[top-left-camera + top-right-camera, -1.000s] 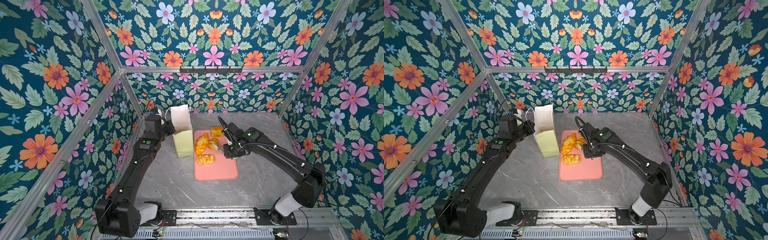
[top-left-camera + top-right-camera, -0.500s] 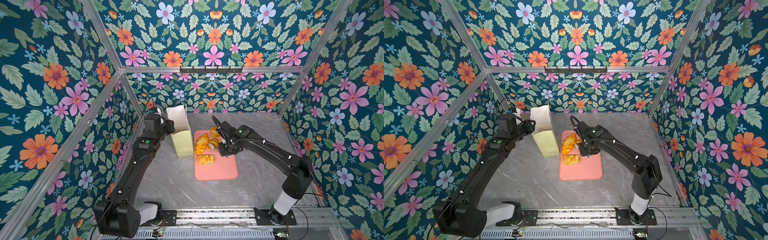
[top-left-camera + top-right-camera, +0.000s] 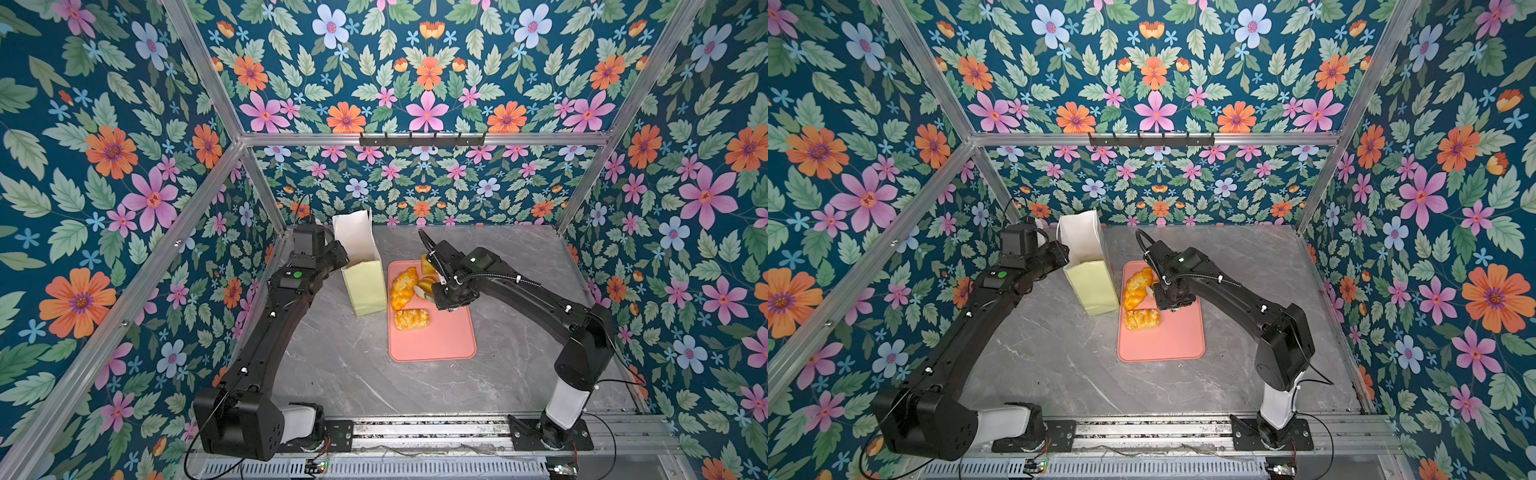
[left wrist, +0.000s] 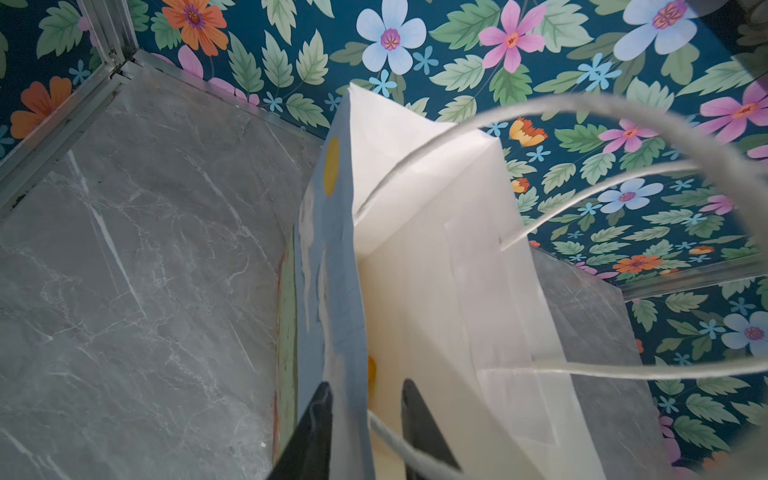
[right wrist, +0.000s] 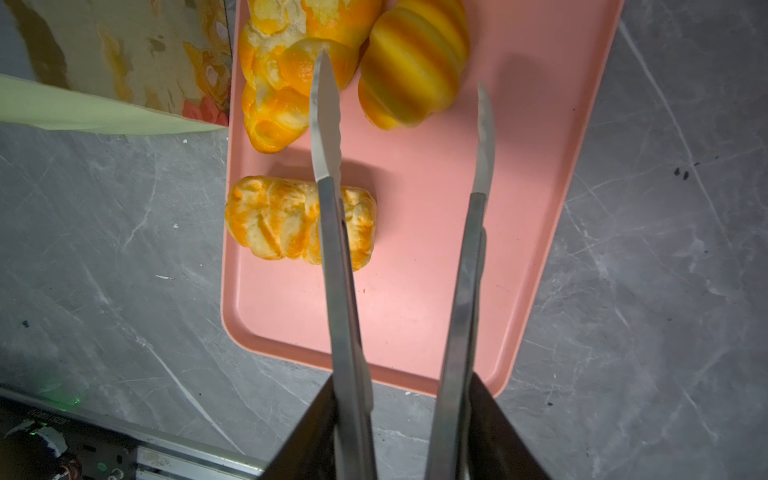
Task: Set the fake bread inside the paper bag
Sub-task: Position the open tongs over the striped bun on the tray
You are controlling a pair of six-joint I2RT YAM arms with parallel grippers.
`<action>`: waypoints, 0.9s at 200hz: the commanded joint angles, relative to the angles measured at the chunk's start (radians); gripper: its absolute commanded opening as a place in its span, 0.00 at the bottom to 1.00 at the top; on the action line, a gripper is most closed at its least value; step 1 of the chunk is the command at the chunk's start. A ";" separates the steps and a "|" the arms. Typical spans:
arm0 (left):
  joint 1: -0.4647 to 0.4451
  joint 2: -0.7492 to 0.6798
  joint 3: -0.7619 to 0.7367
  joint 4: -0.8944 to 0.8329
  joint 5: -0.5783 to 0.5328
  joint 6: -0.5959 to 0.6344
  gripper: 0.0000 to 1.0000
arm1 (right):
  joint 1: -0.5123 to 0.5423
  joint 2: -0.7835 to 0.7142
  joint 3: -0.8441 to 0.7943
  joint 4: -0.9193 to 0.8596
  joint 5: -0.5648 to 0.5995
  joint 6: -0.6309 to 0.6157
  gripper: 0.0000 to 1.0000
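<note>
Some fake bread in the paper bag, the rest on the pink tray, straight ahead of the right claw; none sits between the tong tips. Right claw clamped on metal tongs: smooth steel arms, scalloped tips, tips standing apart over bare tray. Flaky pastry: rectangular, ridged crust, orange with pale patches, lies under the bag-side tong arm and is the piece closest to the claw. Braided loaf: long, knobbly, glossy, runs past that same tip, its end near the tray rim. Striped roll: smooth, yellow-orange bands, just beyond the tips, right beside the loaf. In a top view one more piece shows partly hidden behind the right wrist, shape unclear. Tray flat, rounded corners, low lip; the claw-side half is free room. Paper bag upright on grey marble table, pale green outside, white inside, mouth open, just beside the tray's long edge by the loaf. Left claw at the bag's rim, fingers spread, one outside the wall and one inside. The wall and a thin cord handle pass between them, with a gap by the inner finger
</note>
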 commanded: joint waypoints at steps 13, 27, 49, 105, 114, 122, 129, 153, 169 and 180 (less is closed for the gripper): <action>0.001 0.007 0.004 -0.003 0.003 0.004 0.24 | 0.000 0.004 0.008 -0.008 0.008 0.004 0.45; 0.001 0.009 0.000 0.001 0.004 0.003 0.21 | 0.000 0.006 0.009 -0.007 0.009 0.004 0.45; 0.001 0.010 -0.002 0.005 0.009 -0.003 0.13 | 0.000 0.011 0.014 -0.005 0.010 0.004 0.45; 0.001 0.009 -0.001 0.016 0.028 -0.009 0.05 | -0.005 0.049 0.034 0.002 0.051 0.013 0.46; 0.001 0.009 -0.002 0.017 0.030 -0.009 0.05 | -0.005 0.055 0.038 -0.003 0.061 0.013 0.46; 0.001 0.009 -0.002 0.018 0.032 -0.010 0.05 | -0.005 0.059 0.043 -0.006 0.065 0.012 0.46; 0.001 0.009 -0.004 0.019 0.034 -0.011 0.05 | -0.006 0.060 0.043 -0.007 0.070 0.011 0.46; 0.001 0.009 -0.007 0.023 0.040 -0.012 0.05 | -0.005 0.060 0.040 -0.010 0.077 0.009 0.46; 0.001 0.010 -0.008 0.027 0.046 -0.015 0.05 | -0.005 0.058 0.039 -0.010 0.083 0.002 0.44; 0.001 0.011 -0.008 0.029 0.049 -0.016 0.05 | -0.006 0.055 0.038 -0.008 0.084 0.001 0.44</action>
